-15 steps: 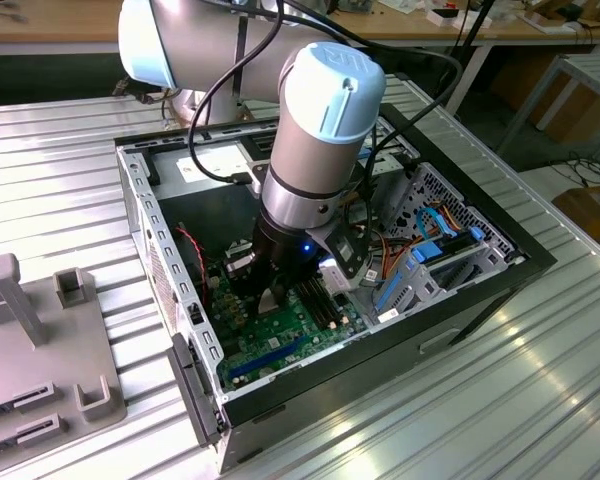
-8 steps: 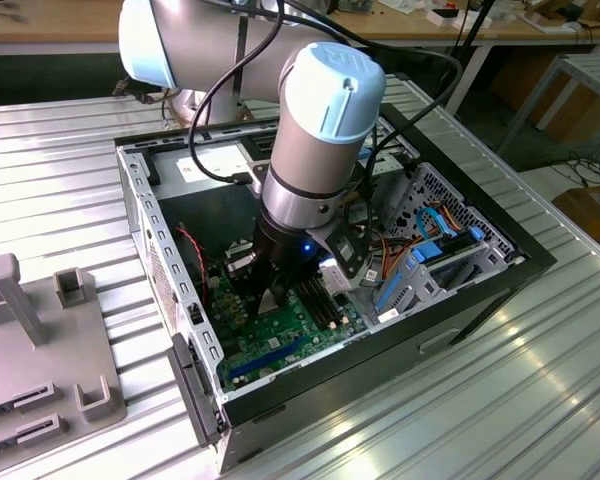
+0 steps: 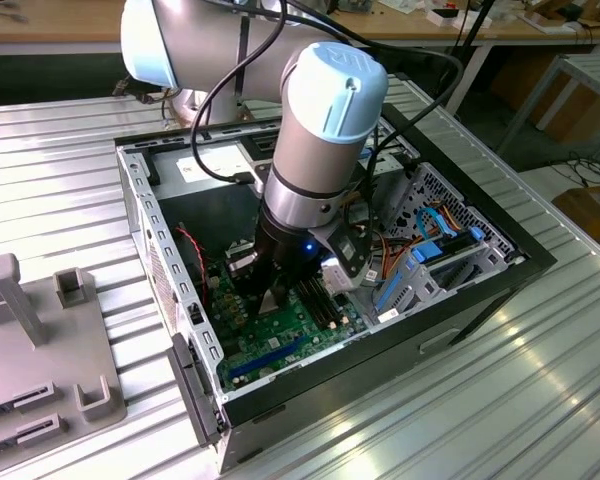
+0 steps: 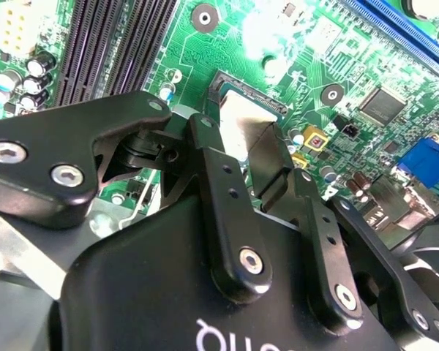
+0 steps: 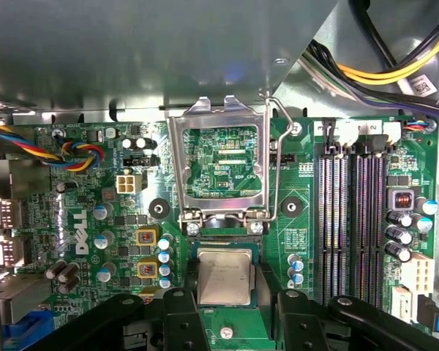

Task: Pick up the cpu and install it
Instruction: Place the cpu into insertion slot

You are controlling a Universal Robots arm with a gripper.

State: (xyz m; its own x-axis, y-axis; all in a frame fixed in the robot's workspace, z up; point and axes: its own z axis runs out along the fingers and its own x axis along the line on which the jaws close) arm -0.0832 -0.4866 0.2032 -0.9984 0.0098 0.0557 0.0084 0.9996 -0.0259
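Observation:
The cpu, a small square chip with a pale silver top, sits level in or just over the black-framed socket on the green motherboard. My gripper straddles it, with a black finger against each of two opposite edges, so it looks shut on the chip. In the second wrist view the cpu shows between the fingertips of the gripper. In the exterior view the gripper reaches down into the open computer case. The socket's metal load plate stands flipped open.
The case walls enclose the board. Black memory slots run beside the socket, with capacitors past them. Cables and a drive cage fill the case's end at the exterior view's right. A grey fixture lies on the table at the exterior view's left.

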